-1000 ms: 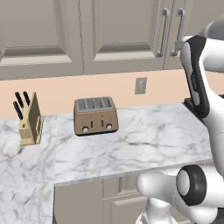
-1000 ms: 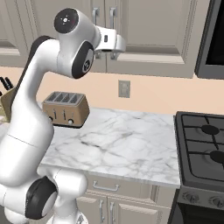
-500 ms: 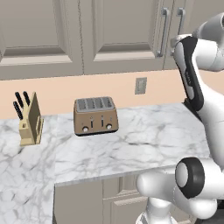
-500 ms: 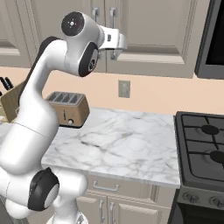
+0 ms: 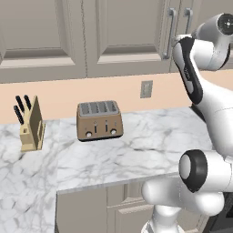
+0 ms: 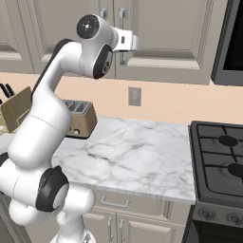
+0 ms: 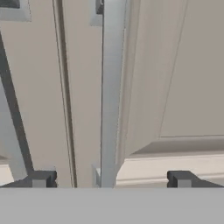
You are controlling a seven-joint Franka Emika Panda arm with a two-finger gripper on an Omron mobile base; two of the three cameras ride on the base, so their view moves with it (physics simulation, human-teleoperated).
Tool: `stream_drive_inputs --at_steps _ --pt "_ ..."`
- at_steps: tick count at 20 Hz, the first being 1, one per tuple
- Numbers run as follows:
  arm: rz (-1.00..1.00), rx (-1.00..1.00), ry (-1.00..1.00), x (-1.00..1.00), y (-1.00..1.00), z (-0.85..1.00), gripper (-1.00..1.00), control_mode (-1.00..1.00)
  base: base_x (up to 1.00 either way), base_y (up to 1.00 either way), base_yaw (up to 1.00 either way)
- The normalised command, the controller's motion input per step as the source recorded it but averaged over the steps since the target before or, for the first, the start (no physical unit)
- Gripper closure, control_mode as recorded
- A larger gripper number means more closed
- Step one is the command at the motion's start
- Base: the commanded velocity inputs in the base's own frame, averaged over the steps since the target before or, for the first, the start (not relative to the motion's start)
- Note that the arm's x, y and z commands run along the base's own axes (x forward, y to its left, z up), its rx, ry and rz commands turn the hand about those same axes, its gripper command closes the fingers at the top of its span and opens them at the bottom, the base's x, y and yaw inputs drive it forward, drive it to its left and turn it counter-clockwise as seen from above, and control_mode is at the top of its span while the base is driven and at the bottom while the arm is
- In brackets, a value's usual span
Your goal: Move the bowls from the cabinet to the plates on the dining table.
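Hand view: cabinet (image 7: 183,70) door shut, grey-beige recessed panel; its metal handle (image 7: 110,87) runs between my gripper (image 7: 111,179) tips, which stand wide apart, nothing held. I judge best to centre on the bar, close squarely, then pull outward along the door's arc. Toaster (image 5: 99,120) sits below on the worktop (image 5: 150,145).

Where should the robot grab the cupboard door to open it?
On the long metal bar handle, near its lower end. It stands upright and sits proud of the cabinet door, so the open gripper should probably come straight at the door from the front, one finger on each side of the bar, then close and pull.
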Motion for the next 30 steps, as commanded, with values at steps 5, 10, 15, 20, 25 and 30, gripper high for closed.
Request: stream_drive_inputs --at_steps 5,10,15,20,25,30 --pt "0.0 0.01 0.0 0.5 -0.06 0.0 -1.0 -1.0 0.0 0.0 0.0" --pt "0.0 0.0 0.0 0.53 -0.07 0.0 -1.0 -1.0 0.0 0.0 0.0" --pt "0.0 0.0 0.0 0.55 -0.07 0.0 -1.0 -1.0 0.0 0.0 0.0" --pt "0.0 0.0 0.0 0.56 -0.01 -0.09 1.0 -1.0 0.0 0.0 0.0" --pt "0.0 0.0 -0.03 0.07 0.0 -0.03 1.0 -1.0 0.0 0.0 0.0" --pt "0.0 0.0 -0.12 -0.24 0.0 0.0 1.0 -1.0 0.0 0.0 0.0"
